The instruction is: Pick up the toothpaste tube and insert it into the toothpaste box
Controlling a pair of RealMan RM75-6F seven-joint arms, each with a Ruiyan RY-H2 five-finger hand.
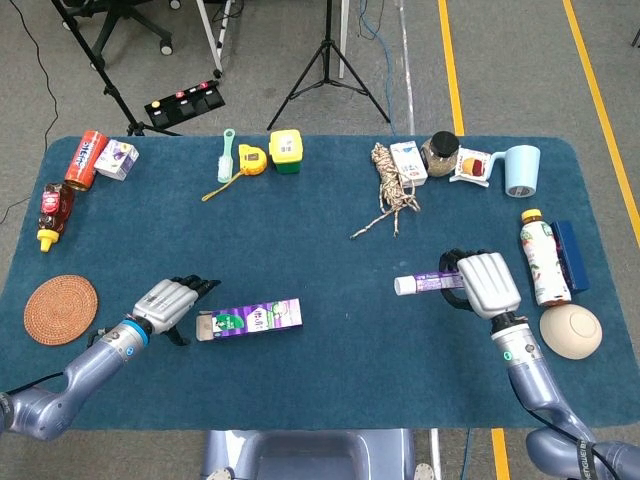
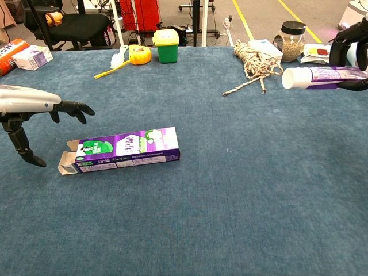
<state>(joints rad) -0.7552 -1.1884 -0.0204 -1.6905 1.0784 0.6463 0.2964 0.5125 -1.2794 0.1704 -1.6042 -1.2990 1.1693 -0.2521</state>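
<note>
The purple toothpaste box (image 1: 250, 319) (image 2: 121, 149) lies flat on the blue table, its open flap end pointing left. My left hand (image 1: 168, 304) (image 2: 31, 109) hovers just left of that end, fingers spread, touching nothing. My right hand (image 1: 487, 284) (image 2: 353, 52) grips the white-and-purple toothpaste tube (image 1: 428, 283) (image 2: 321, 75) above the table at the right, holding it level with its white cap pointing left.
A woven coaster (image 1: 61, 309) lies at the left. A drink bottle (image 1: 543, 259), blue box (image 1: 572, 255) and bowl (image 1: 571, 331) sit right of my right hand. A rope (image 1: 393, 193), jar, mug (image 1: 521, 170), tape measure and green container (image 1: 286, 151) line the far edge.
</note>
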